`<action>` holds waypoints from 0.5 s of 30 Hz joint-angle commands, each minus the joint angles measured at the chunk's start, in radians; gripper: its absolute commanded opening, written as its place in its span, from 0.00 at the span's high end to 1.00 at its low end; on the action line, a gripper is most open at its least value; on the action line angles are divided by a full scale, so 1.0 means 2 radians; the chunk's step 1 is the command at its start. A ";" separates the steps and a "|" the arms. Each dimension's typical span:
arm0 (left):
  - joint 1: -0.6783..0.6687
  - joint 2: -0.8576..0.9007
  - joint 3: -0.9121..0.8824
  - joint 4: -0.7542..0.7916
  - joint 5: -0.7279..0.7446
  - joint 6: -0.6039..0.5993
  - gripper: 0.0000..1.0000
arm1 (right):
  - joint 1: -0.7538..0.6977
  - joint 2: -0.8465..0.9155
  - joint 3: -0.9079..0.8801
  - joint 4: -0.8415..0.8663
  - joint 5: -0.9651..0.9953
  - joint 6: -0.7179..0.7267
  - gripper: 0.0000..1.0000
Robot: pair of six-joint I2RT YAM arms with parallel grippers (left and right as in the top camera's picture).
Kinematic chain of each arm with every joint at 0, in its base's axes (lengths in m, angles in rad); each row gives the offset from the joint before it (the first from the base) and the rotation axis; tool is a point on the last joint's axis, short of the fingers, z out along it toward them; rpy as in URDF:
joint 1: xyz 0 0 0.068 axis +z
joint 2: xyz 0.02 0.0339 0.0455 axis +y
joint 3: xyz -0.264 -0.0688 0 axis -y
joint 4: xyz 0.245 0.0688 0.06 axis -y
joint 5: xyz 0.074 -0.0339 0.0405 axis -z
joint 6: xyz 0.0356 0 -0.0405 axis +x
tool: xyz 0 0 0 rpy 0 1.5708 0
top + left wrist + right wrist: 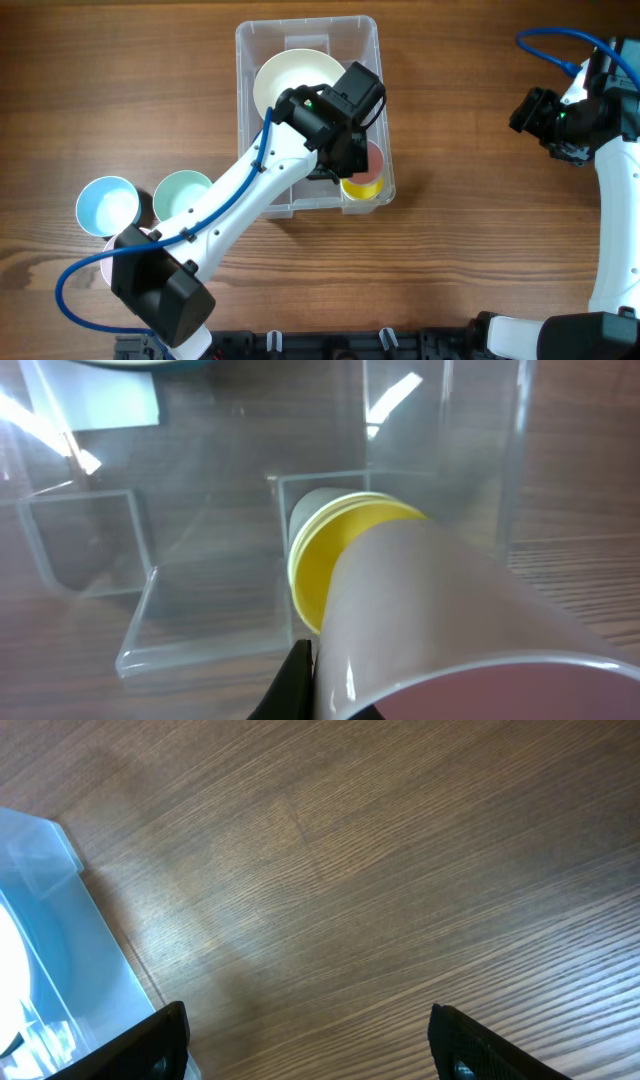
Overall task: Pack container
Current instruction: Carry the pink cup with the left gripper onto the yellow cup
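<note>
1. Our left gripper (350, 162) hung above the near right corner of the clear bin at mid-table.
2. That gripper was clamped on a pink cup (450, 620). In the left wrist view we saw one black finger (293, 682) against the cup's side, while the other was hidden behind it.
3. Just beyond the pink cup, a yellow cup (330, 560) stood upright by a moulded corner step. We could not tell whether the two touched.
4. A cream bowl (295, 80) rested in the far half of the container.
5. Left of the container, a mint bowl (182, 195) and a pale blue bowl (108, 205) sat side by side on the wooden table (460, 260).
6. Our right gripper (530, 110) hovered over bare wood, well apart from the container, with its fingers spread wide and nothing between them.
</note>
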 commanded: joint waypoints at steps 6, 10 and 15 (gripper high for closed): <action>0.003 0.001 0.001 -0.003 -0.007 -0.004 0.44 | 0.000 0.006 -0.002 -0.002 -0.004 -0.007 0.22; 0.022 -0.017 0.001 -0.008 -0.044 0.001 0.45 | 0.000 0.006 -0.002 -0.004 -0.004 -0.007 0.23; 0.129 -0.103 0.001 -0.043 -0.095 0.001 0.42 | 0.000 0.006 -0.002 -0.004 -0.004 -0.009 0.22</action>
